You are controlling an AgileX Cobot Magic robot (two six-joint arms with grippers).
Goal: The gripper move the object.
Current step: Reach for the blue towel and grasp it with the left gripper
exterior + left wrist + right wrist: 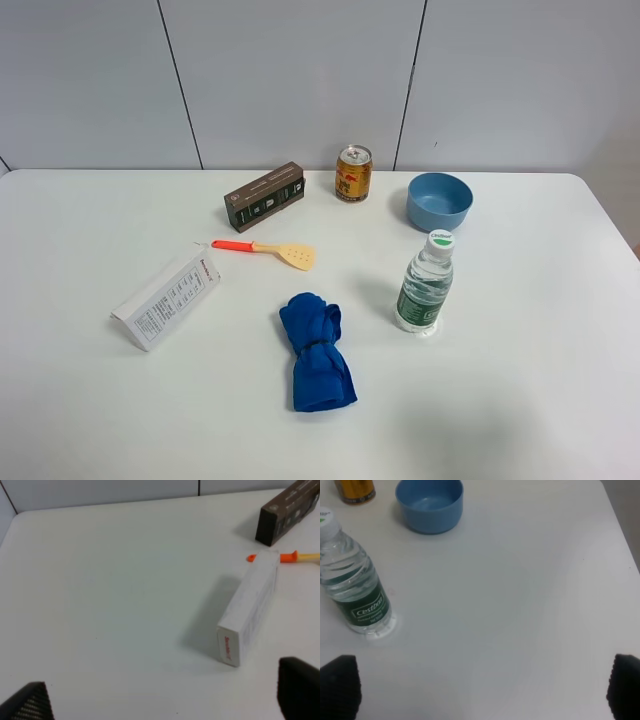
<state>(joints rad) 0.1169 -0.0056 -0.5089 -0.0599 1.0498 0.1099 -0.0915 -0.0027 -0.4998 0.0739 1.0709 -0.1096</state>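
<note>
The left gripper [165, 697] and right gripper [480, 687] are hovering spread apart (both empty); the left is well short of the white box [250, 610].

Right gripper [482, 682] over white table [530, 595], jaws wide apart.
My dark fingertips [340, 682] sit low in frame. Water bottle [356, 597] stands upright near one tip; blue bowl [429, 505] and gold can [355, 489] lie beyond it.
</note>
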